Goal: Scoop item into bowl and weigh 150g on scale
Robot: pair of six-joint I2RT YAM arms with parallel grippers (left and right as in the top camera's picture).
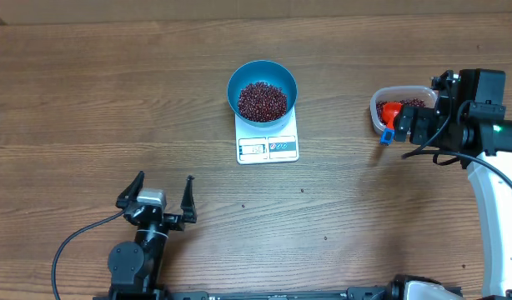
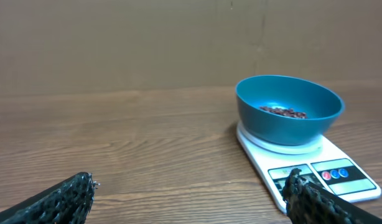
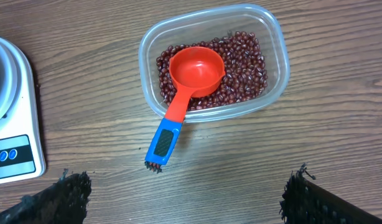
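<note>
Brown wood-grain table (image 1: 89, 83) fills every view, with a plain brown wall behind it in the left wrist view.

Near the middle of the table, a heap of small dark red-brown beans (image 1: 263, 100) lies in the blue bowl (image 1: 232, 90), covering its bottom. The bowl stands on the white scale (image 1: 268, 147), on the half away from the display (image 1: 253, 149) and buttons (image 1: 281, 147), which face the robot. The digits are too small to read.

Well to the right of the scale is a clear container (image 1: 375, 108) with more of the same beans (image 3: 241, 62) inside. 1 red scoop (image 3: 196, 68) rests cup-up on those beans, its cup empty. Its handle crosses the container's rim, and the blue grip (image 3: 166, 140) ends over the bare table.

The right gripper (image 3: 186, 177) hovers on the near side of the container, its 2 fingers spread wide with nothing between them. The left gripper (image 1: 165, 177) is held well above the table at the near left, well apart from the scale, its 2 fingers equally wide and empty, pointing toward the bowl.
</note>
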